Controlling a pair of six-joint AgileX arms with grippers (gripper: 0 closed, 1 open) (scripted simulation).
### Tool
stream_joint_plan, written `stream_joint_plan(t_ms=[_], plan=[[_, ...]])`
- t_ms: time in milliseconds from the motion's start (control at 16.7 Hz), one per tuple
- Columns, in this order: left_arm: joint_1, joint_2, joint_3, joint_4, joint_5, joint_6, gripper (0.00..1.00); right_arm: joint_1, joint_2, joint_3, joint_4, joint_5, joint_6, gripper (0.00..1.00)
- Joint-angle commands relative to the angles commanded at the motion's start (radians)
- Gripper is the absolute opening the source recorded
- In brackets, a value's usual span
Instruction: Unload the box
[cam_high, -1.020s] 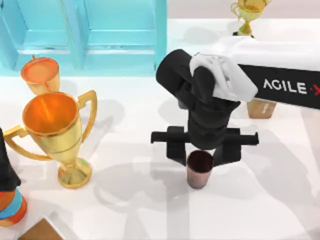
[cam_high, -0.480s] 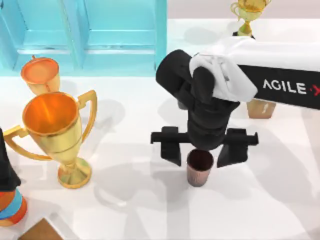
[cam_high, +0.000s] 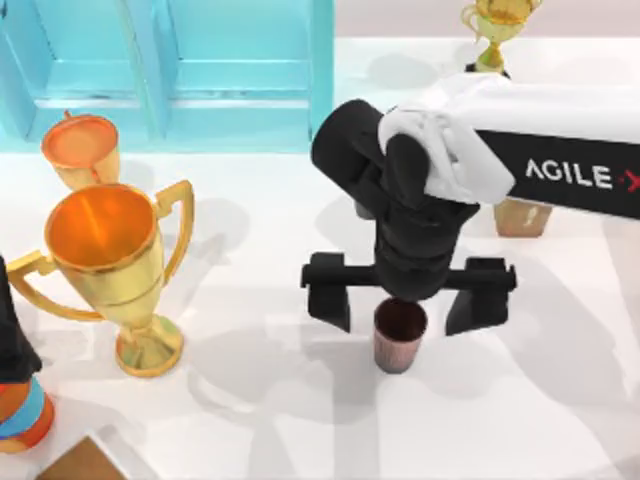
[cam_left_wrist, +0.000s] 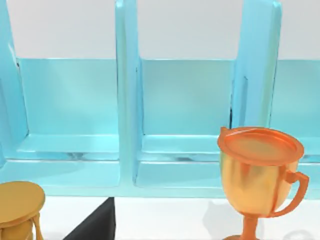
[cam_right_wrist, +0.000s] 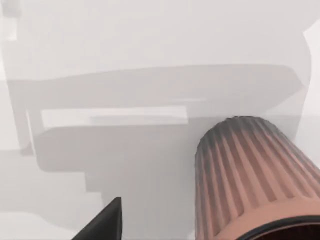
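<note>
The right gripper (cam_high: 405, 300) hangs spread wide, clear of the ribbed copper cup (cam_high: 400, 336) standing on the white desk (cam_high: 560, 400) outside the blue box (cam_high: 180, 70), so this cup's unloading looks done.

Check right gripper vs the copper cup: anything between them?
Nothing visible. The right gripper hangs open directly over the cup, one finger on each side, with bare table around it. The left arm is parked at the table's left edge.
</note>
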Motion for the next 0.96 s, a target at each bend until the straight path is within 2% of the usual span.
stream_joint_plan(t_ms=[240,780,960], plan=[[0.000,0.000,0.000,0.000,0.000,0.000,1.00,0.000,0.001,0.038,-0.039,0.000,0.003,1.00],[0.000,0.000,0.000,0.000,0.000,0.000,1.00,-0.001,-0.033,0.286,-0.335,0.001,0.000,1.00],[0.000,0.000,0.000,0.000,0.000,0.000,1.00,-0.005,-0.051,0.326,-0.377,0.000,-0.004,1.00]])
